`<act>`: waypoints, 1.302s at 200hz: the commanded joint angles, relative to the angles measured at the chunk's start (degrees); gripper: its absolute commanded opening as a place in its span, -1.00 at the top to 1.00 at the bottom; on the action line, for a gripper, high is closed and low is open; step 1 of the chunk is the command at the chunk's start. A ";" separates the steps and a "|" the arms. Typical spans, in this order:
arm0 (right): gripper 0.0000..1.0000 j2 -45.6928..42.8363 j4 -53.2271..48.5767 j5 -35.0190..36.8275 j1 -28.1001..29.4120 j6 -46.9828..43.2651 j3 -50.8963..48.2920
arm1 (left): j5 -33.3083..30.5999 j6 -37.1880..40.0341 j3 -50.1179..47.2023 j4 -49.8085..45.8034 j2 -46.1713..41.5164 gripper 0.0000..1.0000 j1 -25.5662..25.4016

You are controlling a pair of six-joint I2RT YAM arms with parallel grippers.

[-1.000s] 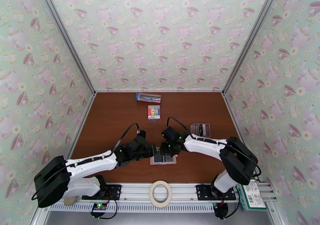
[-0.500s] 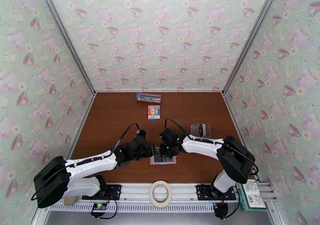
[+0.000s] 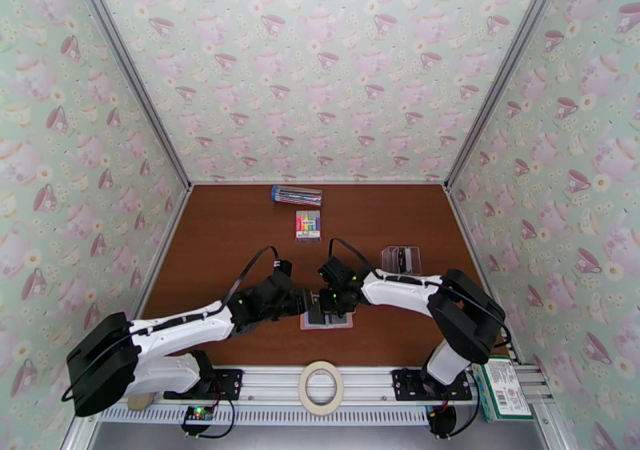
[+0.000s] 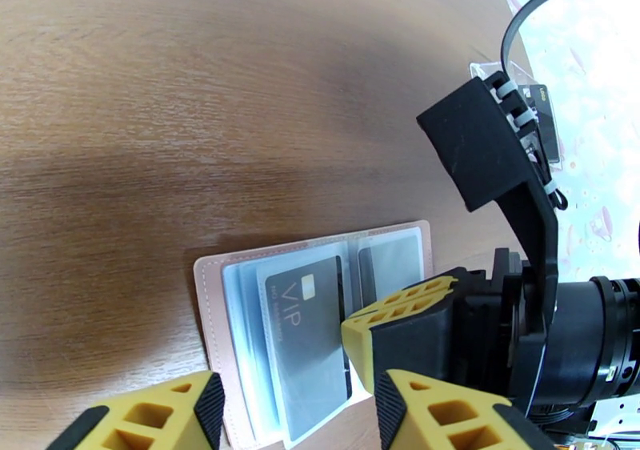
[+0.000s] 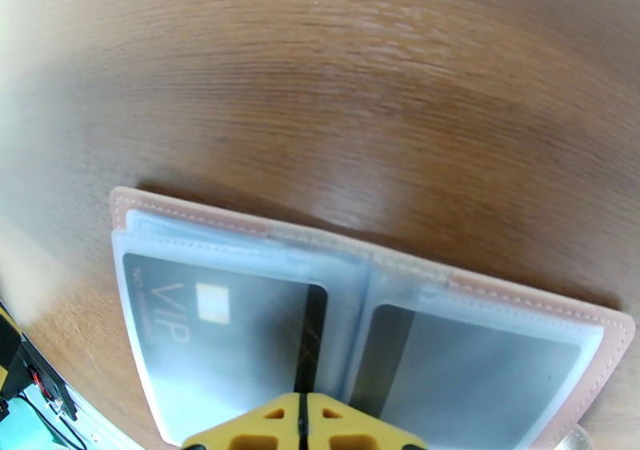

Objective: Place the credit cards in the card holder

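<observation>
Right pincer [image 5: 302, 421] closed at card holder [image 5: 520, 298] (VIP card [image 5: 216, 323] pocketed).

Card holder [image 5: 520, 293] on table [image 3: 224, 243] near front edge; credit cards [image 5: 216, 323] inside pockets.

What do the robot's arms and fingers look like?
The left arm and the right arm are both smooth white tubes joined by chunky black joints. A thin black cable loops near each wrist. The fingers are bright yellow with little triangle holes and black pads on the inside.
</observation>
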 commanded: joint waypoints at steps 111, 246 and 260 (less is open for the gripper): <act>0.82 1.12 0.25 0.74 0.41 0.19 0.18 | 8.50 0.00 1.92 5.87 8.08 -0.13 -0.66; 0.83 1.28 0.00 0.42 0.38 -0.14 0.60 | 10.36 0.35 3.38 6.84 10.87 -0.12 -0.93; 0.83 1.32 0.02 0.41 0.40 -0.21 0.76 | 9.94 0.29 3.35 6.58 10.63 -0.12 -0.94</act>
